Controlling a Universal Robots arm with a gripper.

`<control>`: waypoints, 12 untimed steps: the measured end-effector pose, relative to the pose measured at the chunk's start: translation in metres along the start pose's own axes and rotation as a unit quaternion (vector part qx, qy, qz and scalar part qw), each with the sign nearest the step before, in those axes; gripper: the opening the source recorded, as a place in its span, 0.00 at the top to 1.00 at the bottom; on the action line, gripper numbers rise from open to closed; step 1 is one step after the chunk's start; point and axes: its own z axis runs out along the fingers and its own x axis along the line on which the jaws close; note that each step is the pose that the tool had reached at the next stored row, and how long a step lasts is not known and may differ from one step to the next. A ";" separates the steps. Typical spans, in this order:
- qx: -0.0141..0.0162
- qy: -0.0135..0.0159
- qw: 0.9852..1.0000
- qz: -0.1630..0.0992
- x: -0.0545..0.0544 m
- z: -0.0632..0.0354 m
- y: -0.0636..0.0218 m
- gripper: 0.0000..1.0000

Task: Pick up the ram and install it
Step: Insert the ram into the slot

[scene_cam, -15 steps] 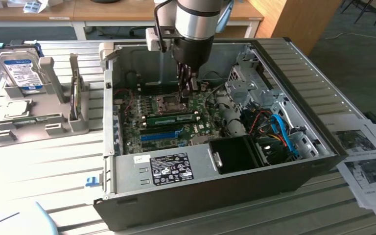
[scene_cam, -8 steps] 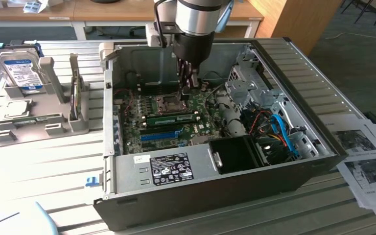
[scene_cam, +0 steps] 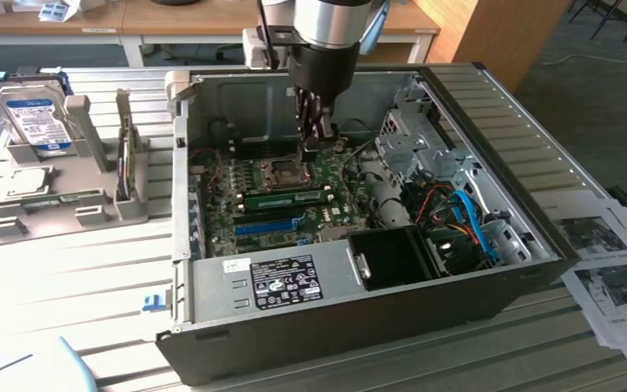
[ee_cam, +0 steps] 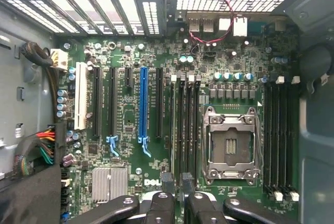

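The fingers [scene_cam: 309,131] hang released, grasping nothing, inside the computer case [scene_cam: 346,335] over the CPU socket [scene_cam: 284,173]. The ram [scene_cam: 286,197] lies just nearer.

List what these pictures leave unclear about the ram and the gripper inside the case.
- Exterior view: whether the ram is fully seated in its slot; too small.
- Exterior view: the gripper tip, dark against the motherboard.
- Wrist view: the gripper body, cut off by the frame edge.
- Exterior view: the power supply label text, too small to read.
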 end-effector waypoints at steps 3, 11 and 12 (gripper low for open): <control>0.000 0.000 1.000 0.000 0.000 -0.0044 0.0001 0.82; 0.000 0.000 1.000 0.000 0.000 -0.0152 0.0004 0.82; 0.000 0.000 1.000 0.000 0.000 -0.0164 0.0005 0.82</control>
